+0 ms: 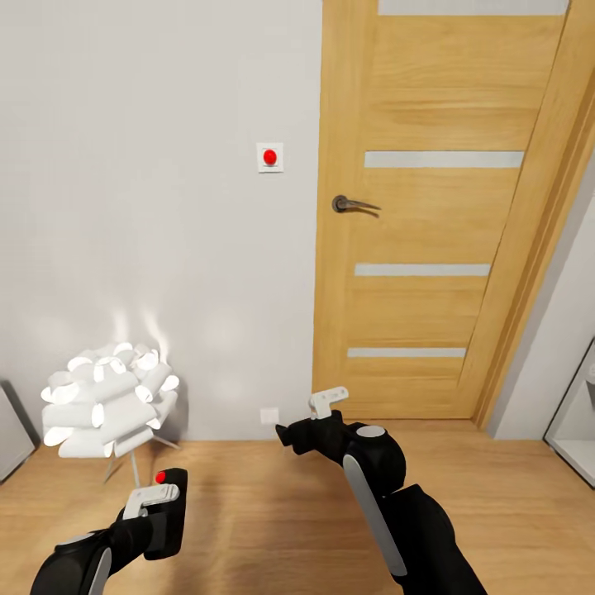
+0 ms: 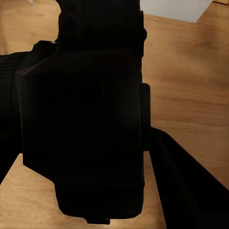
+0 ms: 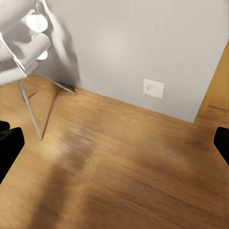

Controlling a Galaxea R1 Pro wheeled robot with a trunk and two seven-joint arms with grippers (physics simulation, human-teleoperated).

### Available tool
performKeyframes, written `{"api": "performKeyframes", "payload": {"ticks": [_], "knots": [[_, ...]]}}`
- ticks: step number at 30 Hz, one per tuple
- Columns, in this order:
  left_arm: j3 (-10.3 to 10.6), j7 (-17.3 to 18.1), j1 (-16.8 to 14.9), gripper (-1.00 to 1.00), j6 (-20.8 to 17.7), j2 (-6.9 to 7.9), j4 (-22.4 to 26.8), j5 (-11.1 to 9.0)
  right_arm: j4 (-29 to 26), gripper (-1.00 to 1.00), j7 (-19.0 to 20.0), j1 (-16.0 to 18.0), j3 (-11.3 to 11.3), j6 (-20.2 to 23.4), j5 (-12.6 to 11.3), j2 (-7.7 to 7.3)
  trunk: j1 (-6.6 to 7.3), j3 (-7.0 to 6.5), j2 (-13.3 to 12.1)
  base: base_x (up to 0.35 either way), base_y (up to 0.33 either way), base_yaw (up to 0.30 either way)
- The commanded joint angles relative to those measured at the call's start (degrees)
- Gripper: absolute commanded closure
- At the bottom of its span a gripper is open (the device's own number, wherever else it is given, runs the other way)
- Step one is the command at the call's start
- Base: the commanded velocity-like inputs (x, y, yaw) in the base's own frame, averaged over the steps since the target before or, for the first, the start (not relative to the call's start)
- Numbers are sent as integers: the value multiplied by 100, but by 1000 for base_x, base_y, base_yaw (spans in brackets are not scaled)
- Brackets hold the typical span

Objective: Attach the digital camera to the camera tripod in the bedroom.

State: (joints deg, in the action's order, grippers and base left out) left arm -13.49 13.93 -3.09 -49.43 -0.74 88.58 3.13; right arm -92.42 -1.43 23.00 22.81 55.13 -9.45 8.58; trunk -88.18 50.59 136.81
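Digital camera (image 1: 169,508) sitting clamped in left gripper (image 1: 157,501); right gripper (image 1: 291,433) spread apart, holding nothing, facing closed wooden door (image 1: 430,207) over bare floor (image 1: 248,512).

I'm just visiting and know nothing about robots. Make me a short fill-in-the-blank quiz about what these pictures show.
1. The left end effector holds the digital ____.
2. The wooden door ahead is ____.
3. The glowing white lamp stands on the ____.
4. The right end effector holds ____.

Missing words: camera; closed; floor; nothing
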Motion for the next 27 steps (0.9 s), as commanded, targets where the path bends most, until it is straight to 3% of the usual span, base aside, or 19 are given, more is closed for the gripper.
{"api": "performKeyframes", "payload": {"ticks": [1,7,27], "knots": [[-13,48,-5,100,-23,-5,5,45,-5,-100,-15,6,-1,25,-24,1,24,-12,-39,0,0,0],[-19,43,-7,100,-23,-5,2,47,-5,-100,-15,11,-19,25,-24,-3,156,-120,-279,0,0,118],[-28,31,-7,100,-16,-5,-11,40,-5,-100,-11,28,-20,30,-27,-21,595,-479,-1081,0,0,269]]}}
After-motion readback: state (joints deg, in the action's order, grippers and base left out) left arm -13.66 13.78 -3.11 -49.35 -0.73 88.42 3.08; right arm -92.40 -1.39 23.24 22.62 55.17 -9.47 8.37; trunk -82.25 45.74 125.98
